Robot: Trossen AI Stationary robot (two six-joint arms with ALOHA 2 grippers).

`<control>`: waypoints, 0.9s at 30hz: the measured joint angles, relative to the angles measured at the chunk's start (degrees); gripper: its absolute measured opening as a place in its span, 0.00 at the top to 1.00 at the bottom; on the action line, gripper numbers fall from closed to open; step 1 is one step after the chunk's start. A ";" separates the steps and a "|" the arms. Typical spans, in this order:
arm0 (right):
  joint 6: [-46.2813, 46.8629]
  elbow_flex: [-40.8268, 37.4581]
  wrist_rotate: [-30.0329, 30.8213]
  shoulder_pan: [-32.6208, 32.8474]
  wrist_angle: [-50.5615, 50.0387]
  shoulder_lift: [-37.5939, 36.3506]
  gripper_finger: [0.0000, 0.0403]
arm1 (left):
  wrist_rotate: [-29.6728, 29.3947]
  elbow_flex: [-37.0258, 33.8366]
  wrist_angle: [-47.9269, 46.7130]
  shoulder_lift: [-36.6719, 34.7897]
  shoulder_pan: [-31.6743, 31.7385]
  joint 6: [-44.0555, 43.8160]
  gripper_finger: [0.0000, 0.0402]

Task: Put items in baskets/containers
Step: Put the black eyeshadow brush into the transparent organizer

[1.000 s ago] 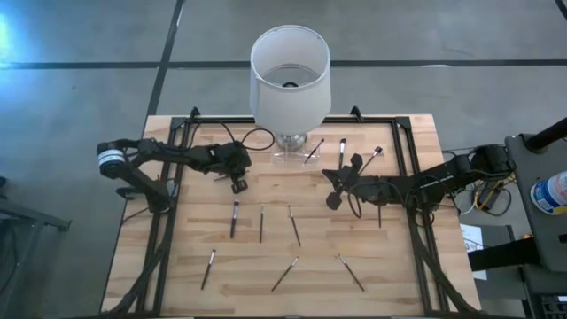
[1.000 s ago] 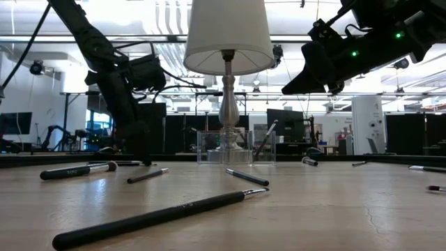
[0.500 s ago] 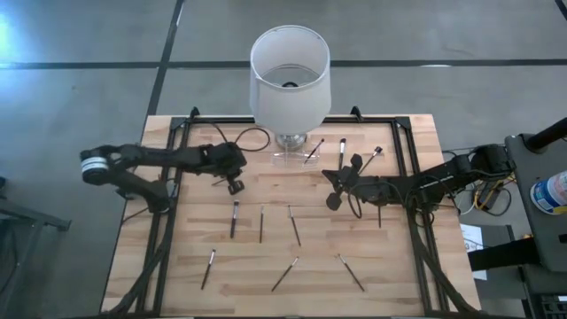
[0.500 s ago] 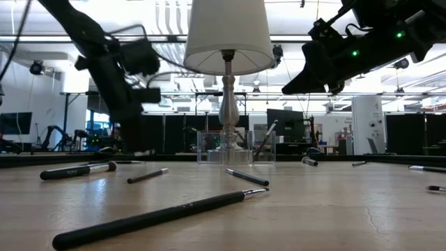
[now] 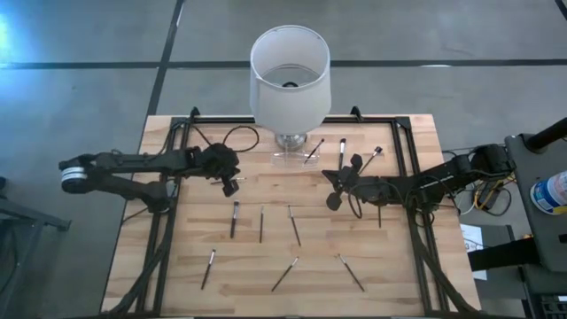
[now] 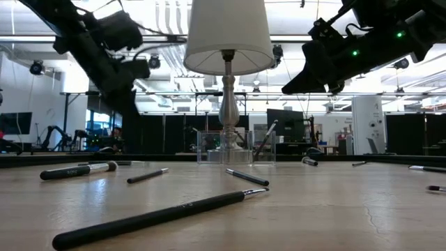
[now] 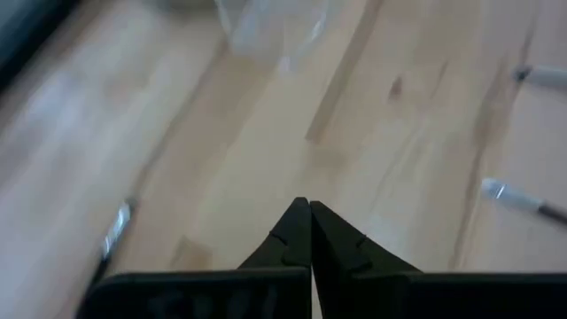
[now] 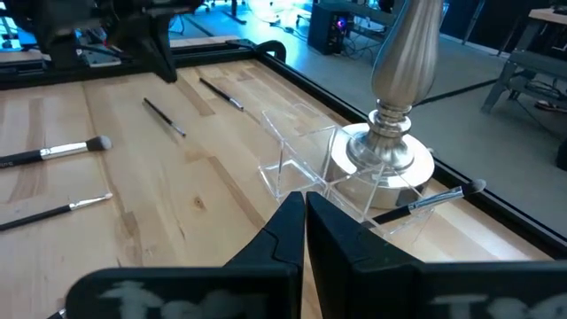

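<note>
below left gripper [image 5: 232, 183], brushes [image 5: 235, 218] apart, jaws closed

The left pincer [image 7: 309, 232] hangs above the wooden counter [image 7: 399, 133], its dark tips pressed together. A brush [image 7: 523, 197] lies off to one side, a clear holder [image 7: 266, 31] farther ahead.

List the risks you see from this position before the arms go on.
1. The clear holder sits right against the lamp base, so an arm reaching in with a brush may knock the lamp.
2. One brush leans out over the holder's rim and may tip out if bumped.
3. The left gripper is shut and empty above bare wood; it must open before picking the nearest brush.
</note>
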 joint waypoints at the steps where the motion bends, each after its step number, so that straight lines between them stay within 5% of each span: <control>1: -0.07 0.02 0.00 0.00 0.04 0.00 0.98 | -0.60 0.15 -0.11 1.06 0.20 -0.44 0.99; 14: -0.06 0.01 -0.02 0.00 0.10 0.00 0.98 | -1.58 12.09 -6.91 22.63 1.78 10.56 0.86; 27: -0.07 0.00 -0.04 0.00 0.04 0.00 0.98 | -4.03 12.44 -6.69 26.69 2.32 13.61 0.86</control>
